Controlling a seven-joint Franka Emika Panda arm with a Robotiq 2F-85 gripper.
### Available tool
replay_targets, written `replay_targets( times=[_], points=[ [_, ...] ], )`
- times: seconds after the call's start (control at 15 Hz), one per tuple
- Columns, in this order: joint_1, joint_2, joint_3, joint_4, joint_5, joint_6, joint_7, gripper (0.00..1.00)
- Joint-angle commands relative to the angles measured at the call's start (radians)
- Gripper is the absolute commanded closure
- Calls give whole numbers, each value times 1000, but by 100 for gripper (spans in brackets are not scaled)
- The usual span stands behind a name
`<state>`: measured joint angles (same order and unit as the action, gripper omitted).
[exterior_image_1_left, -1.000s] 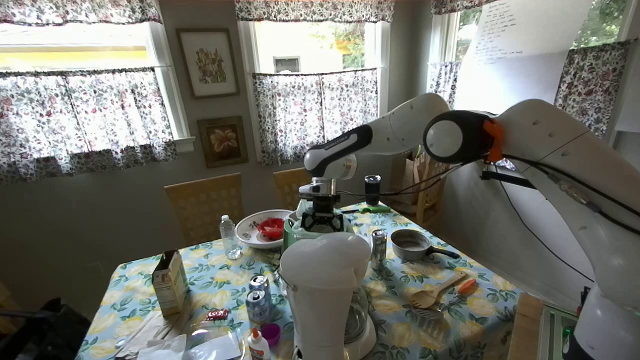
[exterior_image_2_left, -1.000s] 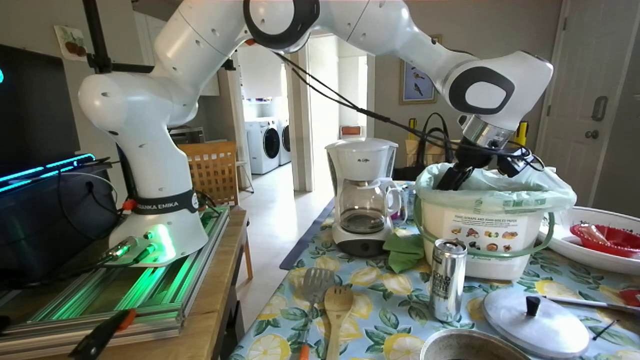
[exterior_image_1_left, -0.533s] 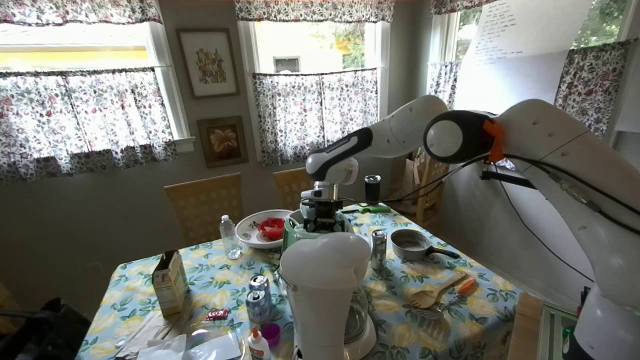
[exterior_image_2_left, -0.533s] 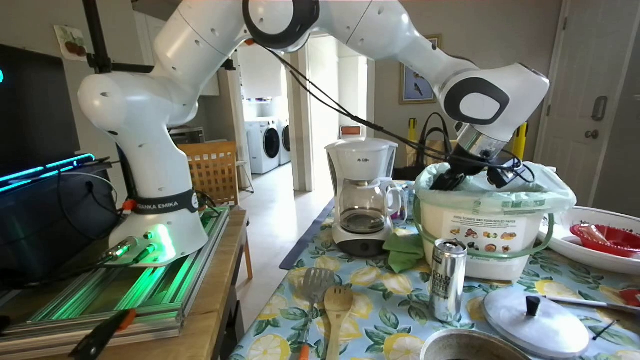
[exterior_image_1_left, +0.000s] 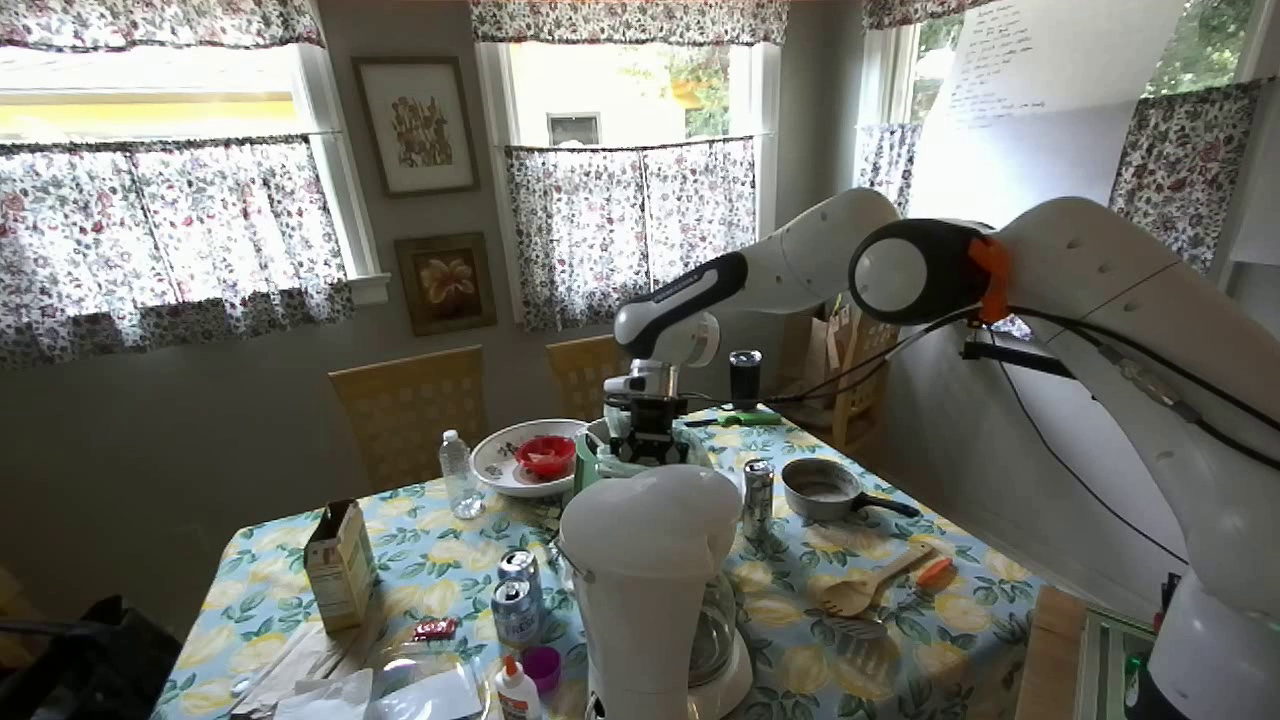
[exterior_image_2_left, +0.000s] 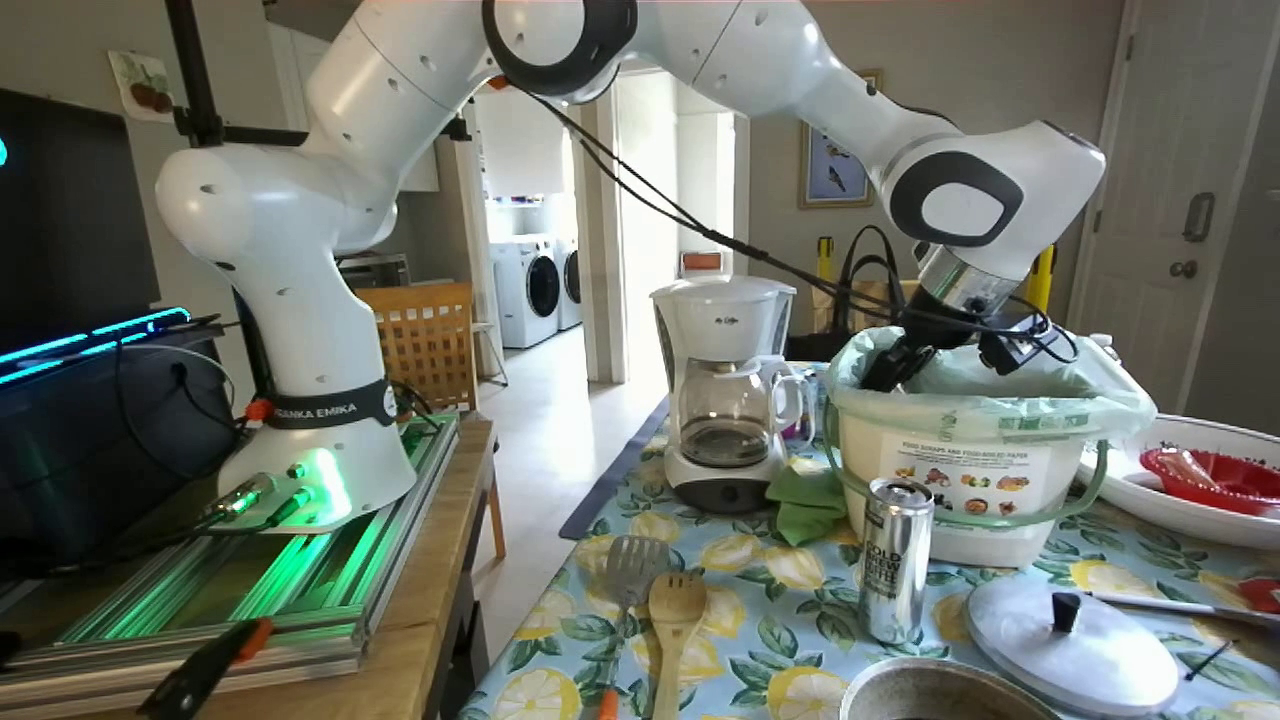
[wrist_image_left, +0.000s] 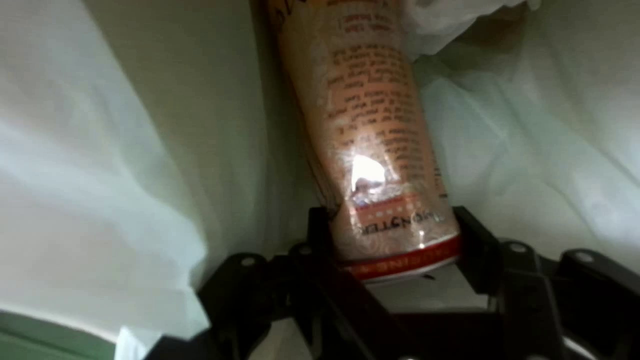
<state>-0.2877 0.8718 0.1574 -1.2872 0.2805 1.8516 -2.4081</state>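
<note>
My gripper (wrist_image_left: 392, 227) reaches down into a white bin (exterior_image_2_left: 955, 480) lined with a pale green bag (exterior_image_2_left: 1010, 400). In the wrist view its black fingers (wrist_image_left: 477, 250) press against both sides of an orange-tan can (wrist_image_left: 370, 120) with a red band at its near end, so the jaws are shut on it. The can lies along the bag's folds, its far end running out of the picture. White crumpled paper or plastic (wrist_image_left: 445, 25) sits beside that far end. In both exterior views the fingertips and the can are hidden by the bin or the coffee maker.
A white coffee maker (exterior_image_2_left: 722, 320) stands close to the bin. Near it are a silver can (exterior_image_2_left: 897, 560), a pot lid (exterior_image_2_left: 1070, 645) and a pot (exterior_image_1_left: 820, 490). Behind are a white bowl (exterior_image_1_left: 495, 465) holding a red bowl (exterior_image_1_left: 546, 457), and a plastic bottle (exterior_image_1_left: 460, 475).
My gripper has come down deeper into the bin, and its jaws have moved from wide apart onto the can. The bin has turned or tipped slightly in the last half second.
</note>
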Motion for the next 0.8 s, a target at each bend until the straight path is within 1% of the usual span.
replay_targets(
  times=[0.0, 0.33, 0.53, 0.73],
  points=[
    [-7, -35, -3, -31, 37, 26, -4, 63],
    [-26, -92, -3, -41, 71, -1, 15, 63],
    [-31, -138, -9, -55, 91, 12, 19, 63],
    [-37, -182, -15, -65, 112, 0, 28, 63]
  ],
)
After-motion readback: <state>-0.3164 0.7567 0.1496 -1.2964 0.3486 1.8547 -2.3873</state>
